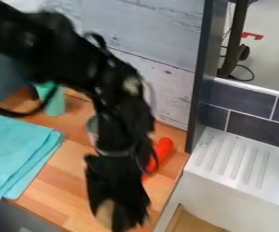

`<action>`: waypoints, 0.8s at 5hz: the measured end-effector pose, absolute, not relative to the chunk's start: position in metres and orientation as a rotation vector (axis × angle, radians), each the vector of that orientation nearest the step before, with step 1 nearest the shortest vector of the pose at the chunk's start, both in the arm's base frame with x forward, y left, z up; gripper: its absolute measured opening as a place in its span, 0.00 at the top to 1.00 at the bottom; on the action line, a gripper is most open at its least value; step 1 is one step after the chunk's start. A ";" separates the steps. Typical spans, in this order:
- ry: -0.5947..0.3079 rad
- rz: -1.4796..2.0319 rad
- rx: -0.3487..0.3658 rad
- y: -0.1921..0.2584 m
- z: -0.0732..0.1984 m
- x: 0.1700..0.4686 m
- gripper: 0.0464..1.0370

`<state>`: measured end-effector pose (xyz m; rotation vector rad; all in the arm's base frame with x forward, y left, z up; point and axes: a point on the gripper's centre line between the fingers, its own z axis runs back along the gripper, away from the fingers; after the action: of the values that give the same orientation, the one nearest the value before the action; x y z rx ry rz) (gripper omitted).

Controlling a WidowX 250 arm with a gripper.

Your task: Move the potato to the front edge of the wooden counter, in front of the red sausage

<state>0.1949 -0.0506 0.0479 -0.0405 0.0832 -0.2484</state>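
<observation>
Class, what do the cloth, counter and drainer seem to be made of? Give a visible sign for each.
Cloth: soft, matt fabric, judging by its layered folds.
Counter: smooth wood, from the varied brown strips, though laminate could look alike.
Drainer: smooth, white, perhaps ceramic or plastic; moulded ridges fit either.

A wooden worktop [54, 181], laid in light orange-brown strips, has a dark grey front below its lower left edge. On its left lies a folded turquoise cloth [21, 147], its layered edges showing and one corner reaching the front edge. Behind the cloth, toward the back, stands a green cylindrical object [56, 103]. Near the right edge is a bright red object [164, 147], rounded at its visible end and partly hidden.
</observation>
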 end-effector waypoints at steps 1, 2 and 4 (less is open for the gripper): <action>0.156 -0.314 -0.044 -0.050 0.030 0.191 0.38; 0.218 -0.309 -0.021 -0.032 0.019 0.188 0.38; 0.194 -0.330 -0.003 -0.024 0.014 0.197 0.38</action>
<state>0.1973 -0.0242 0.0139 -0.0028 0.1942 -0.3299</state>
